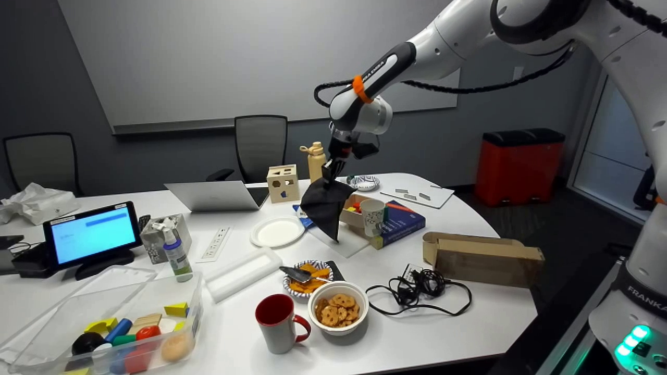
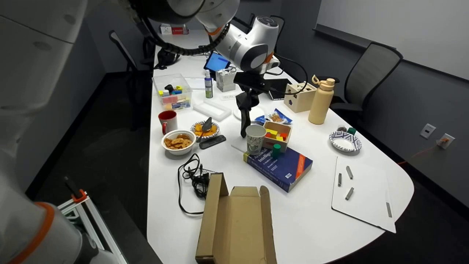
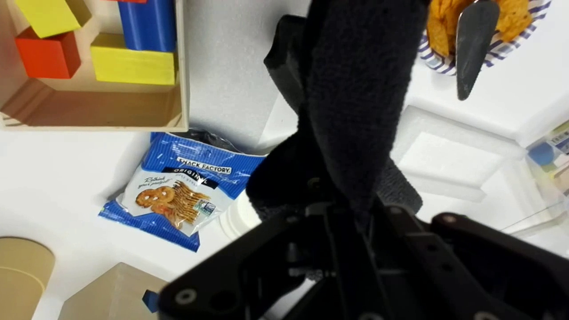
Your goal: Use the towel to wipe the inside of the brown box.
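In the wrist view, your claw (image 3: 349, 218) has its fingers drawn together on a bunched part of the black towel (image 3: 355, 111), and the rest of the cloth spreads out beyond the fingertips. That puts the towel beside the wooden tray (image 3: 183, 89) but apart from it; a snack bag (image 3: 186, 186) lies just beside the tray too (you can read its label). In an exterior view, the towel hangs below your claw, next to the tray, while the brown box (image 1: 487, 263) lies well apart from the tray, past the book (image 1: 404, 224). In an exterior view, a cup (image 2: 255, 137) stands near the tray, and the box lies open, its inside facing up. You cannot tell whether the towel's low tip touches the table (image 2: 307, 227) beside the tray.
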Robot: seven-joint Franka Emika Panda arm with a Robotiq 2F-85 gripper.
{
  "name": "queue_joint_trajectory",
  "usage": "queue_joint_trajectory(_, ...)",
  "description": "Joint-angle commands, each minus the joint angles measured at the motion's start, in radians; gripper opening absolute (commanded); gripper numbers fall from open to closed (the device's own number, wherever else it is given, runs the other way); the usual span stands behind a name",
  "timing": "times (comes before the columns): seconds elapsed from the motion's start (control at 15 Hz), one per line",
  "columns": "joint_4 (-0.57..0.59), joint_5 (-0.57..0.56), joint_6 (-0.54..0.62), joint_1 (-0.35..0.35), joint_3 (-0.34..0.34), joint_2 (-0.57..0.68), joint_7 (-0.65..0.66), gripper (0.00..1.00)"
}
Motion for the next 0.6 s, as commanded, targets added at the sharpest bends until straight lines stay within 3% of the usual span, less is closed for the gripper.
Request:
queue_joint_trajectory(0.0, 0.133, -0.002, -0.115, 0.004, -0.001, 0.089, -0.028, 0.41)
queue_joint_trajectory(0.4, 0.222, -0.011, -0.223, 0.022, -0.011, 0.152, -0.037, 0.88)
queue_joint_trajectory(0.53, 0.235, -0.009, -0.231, 0.022, -0.01, 0.16, -0.044, 0.99)
